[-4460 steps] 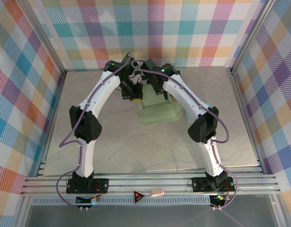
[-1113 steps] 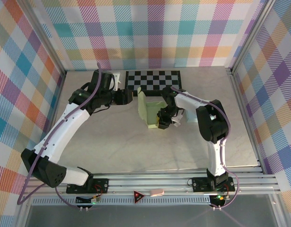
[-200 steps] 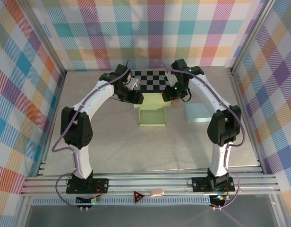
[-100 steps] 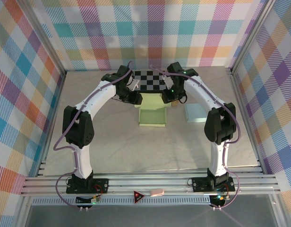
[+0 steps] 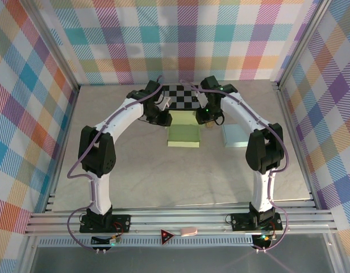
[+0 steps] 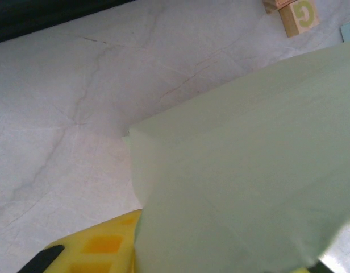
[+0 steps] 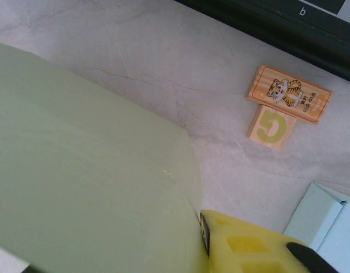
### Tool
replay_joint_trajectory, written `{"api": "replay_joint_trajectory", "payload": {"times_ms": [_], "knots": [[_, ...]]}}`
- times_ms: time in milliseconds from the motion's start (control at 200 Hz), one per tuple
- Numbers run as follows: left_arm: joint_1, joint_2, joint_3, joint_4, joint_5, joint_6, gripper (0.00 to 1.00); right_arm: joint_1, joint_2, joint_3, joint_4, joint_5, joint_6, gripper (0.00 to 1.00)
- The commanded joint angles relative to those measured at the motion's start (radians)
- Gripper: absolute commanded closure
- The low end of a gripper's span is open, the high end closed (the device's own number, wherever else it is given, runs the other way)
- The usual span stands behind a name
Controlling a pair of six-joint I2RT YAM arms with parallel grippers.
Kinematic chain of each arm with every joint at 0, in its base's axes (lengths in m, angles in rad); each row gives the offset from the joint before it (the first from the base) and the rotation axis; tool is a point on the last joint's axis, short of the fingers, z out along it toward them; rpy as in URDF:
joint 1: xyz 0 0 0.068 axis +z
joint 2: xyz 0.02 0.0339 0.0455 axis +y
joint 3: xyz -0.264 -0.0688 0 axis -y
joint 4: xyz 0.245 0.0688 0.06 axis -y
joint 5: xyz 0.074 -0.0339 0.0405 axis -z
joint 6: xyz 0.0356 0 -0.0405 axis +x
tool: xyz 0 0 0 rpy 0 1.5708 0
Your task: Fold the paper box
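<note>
The pale green paper box (image 5: 184,135) lies mid-table, just in front of the checkerboard. My left gripper (image 5: 163,118) is at its far left corner and my right gripper (image 5: 204,118) at its far right corner. In the left wrist view the green paper (image 6: 249,170) runs down between the jaws, with one yellow finger (image 6: 90,253) against its edge and the other finger hidden behind the sheet. The right wrist view mirrors this. There the green paper (image 7: 90,170) covers one finger, and the visible yellow finger (image 7: 243,244) rests its dark pad on the edge.
A checkerboard mat (image 5: 183,96) lies behind the box by the back wall. A light blue box (image 5: 237,136) sits to the right. Two small wooden blocks (image 7: 280,111) lie between the green box and the blue one. Metal frame rails border the table.
Both grippers have drawn in on the box's far corners and their jaws have widened. The green paper now reaches further back toward the checkerboard.
</note>
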Motion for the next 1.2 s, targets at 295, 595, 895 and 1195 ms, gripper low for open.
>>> {"api": "replay_joint_trajectory", "payload": {"times_ms": [295,595,895,1195], "knots": [[-0.013,-0.040,-0.044,0.118,-0.009,-0.159,0.82,0.012,-0.057,-0.044,0.062,-0.092,0.187,0.78],[-0.013,-0.074,-0.137,0.210,0.023,-0.228,0.87,0.015,-0.063,-0.042,0.090,-0.141,0.272,0.78],[-0.014,-0.126,-0.175,0.263,0.005,-0.274,0.90,0.015,-0.081,-0.075,0.101,-0.139,0.286,0.79],[-0.022,-0.121,-0.194,0.288,0.015,-0.321,0.90,0.017,-0.094,-0.129,0.142,-0.134,0.300,0.81]]}}
